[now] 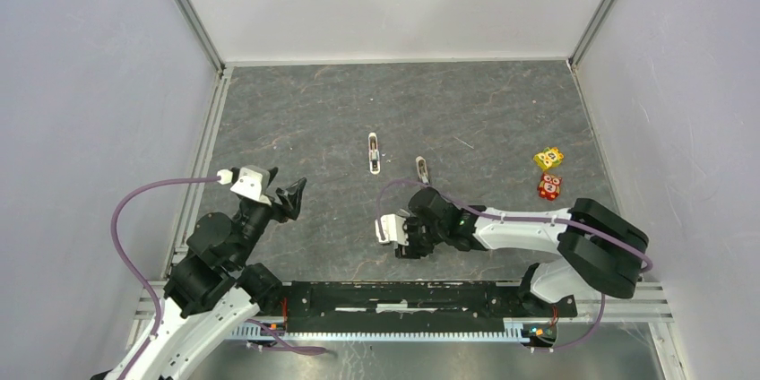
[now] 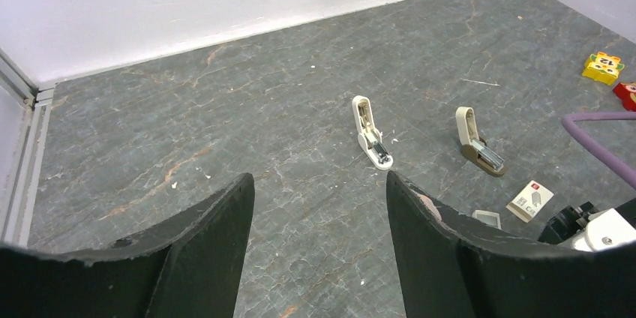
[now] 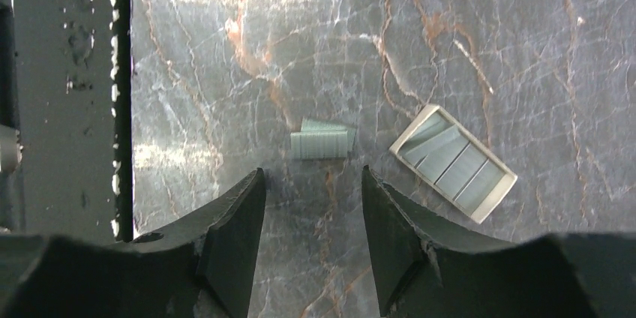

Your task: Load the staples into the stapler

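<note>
The staples (image 3: 322, 140) lay as a short grey-silver strip (one end slightly fanned) flat on the marbled worktop (image 3: 225, 70), just ahead of my right gripper (image 3: 311, 179), its jaws apart and holding nothing. Beside the strip sat the small whitish box (image 3: 454, 162), open-topped, with more strips packed inside. My left gripper (image 2: 319, 183) hung open and empty too. Farther off lay a white stapler (image 2: 371, 132) and a beige stapler (image 2: 478, 142), both seemingly hinged open. A yellow cube (image 1: 548, 158) and a red cube (image 1: 549, 186) sat close together.
</note>
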